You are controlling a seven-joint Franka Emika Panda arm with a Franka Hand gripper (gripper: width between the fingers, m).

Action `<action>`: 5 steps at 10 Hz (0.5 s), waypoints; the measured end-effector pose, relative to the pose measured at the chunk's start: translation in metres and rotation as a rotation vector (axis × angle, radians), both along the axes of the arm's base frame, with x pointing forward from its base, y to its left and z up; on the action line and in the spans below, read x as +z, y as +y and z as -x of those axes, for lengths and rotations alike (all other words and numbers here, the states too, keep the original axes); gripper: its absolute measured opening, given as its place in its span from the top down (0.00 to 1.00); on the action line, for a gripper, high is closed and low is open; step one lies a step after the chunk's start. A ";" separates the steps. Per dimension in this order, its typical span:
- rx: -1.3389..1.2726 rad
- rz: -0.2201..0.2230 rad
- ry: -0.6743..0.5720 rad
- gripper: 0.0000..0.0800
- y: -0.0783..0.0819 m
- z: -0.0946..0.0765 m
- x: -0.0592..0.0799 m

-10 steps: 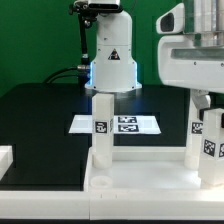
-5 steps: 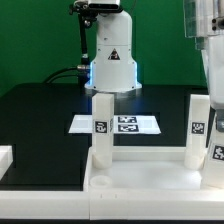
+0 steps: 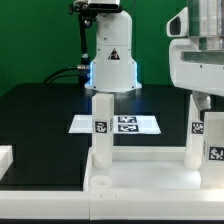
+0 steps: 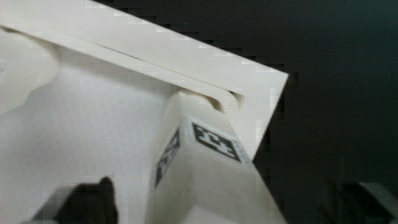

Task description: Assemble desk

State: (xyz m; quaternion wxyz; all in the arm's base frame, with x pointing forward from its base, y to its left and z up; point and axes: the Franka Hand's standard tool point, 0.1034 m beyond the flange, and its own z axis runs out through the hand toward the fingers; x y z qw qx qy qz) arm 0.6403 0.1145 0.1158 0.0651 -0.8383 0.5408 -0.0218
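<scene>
The gripper (image 4: 228, 206) hangs with its fingers (image 4: 86, 200) spread apart, one on each side of an upright tagged leg (image 4: 210, 150), with a gap showing on both sides. That leg stands at a corner of the desk top (image 3: 140, 172), straight below the gripper. Another leg (image 3: 101, 122) stands upright well away from the gripper, toward the exterior view's left. The marker board (image 3: 125, 124) lies beyond it on the black table (image 3: 40, 120).
</scene>
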 end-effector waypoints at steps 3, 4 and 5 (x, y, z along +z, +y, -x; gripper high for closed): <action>0.242 0.042 -0.019 0.19 -0.003 -0.001 0.001; 0.427 0.078 -0.035 0.19 -0.002 -0.003 0.002; 0.556 0.099 -0.046 0.19 0.000 -0.003 0.002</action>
